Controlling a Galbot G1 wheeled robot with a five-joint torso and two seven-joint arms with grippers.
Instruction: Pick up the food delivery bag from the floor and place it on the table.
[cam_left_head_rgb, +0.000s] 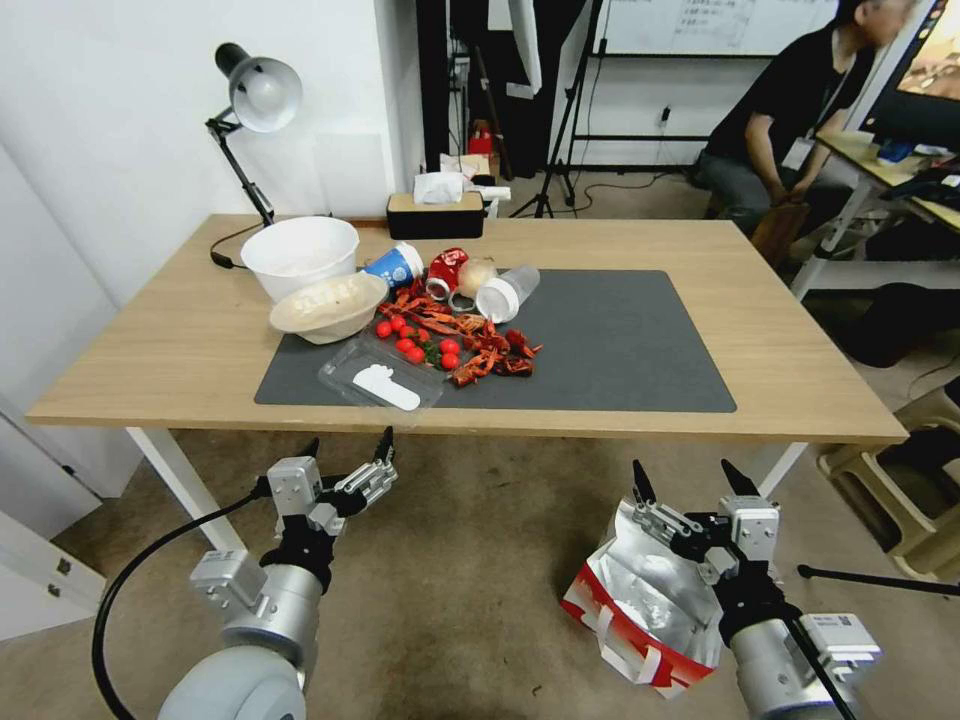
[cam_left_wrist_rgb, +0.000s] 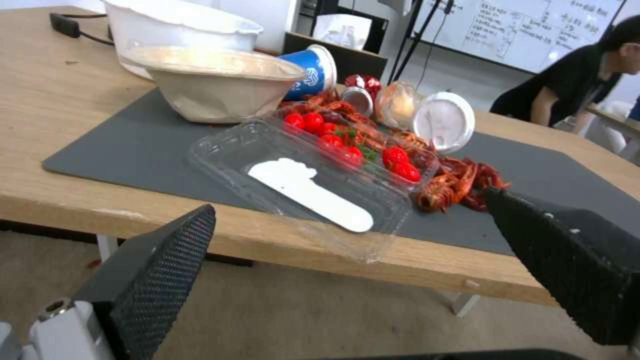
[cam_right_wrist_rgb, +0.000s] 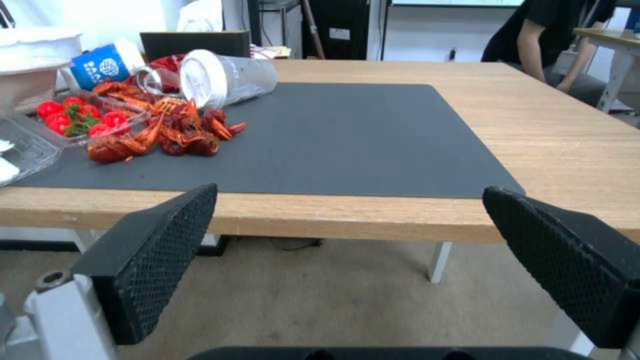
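Red tomatoes (cam_left_head_rgb: 415, 340) in clear clamshell (cam_left_head_rgb: 385, 375)

Head camera looks down and forward from high up — the table (cam_left_head_rgb: 180, 350) spreads toward twelve o'clock. Both wrist cameras sit low, near the front edge, facing across it — all three share the dark mat (cam_left_head_rgb: 620, 350).

Very little lettering can be read. A white round emblem is printed on the blue paper cup (cam_right_wrist_rgb: 101, 67) lying on its side on the worktop (cam_right_wrist_rgb: 567, 145); white letters stand beneath it, but they cannot be made out. Handwriting is seen on the whiteboard (cam_left_wrist_rgb: 527, 30) in the room behind, too small to be read.
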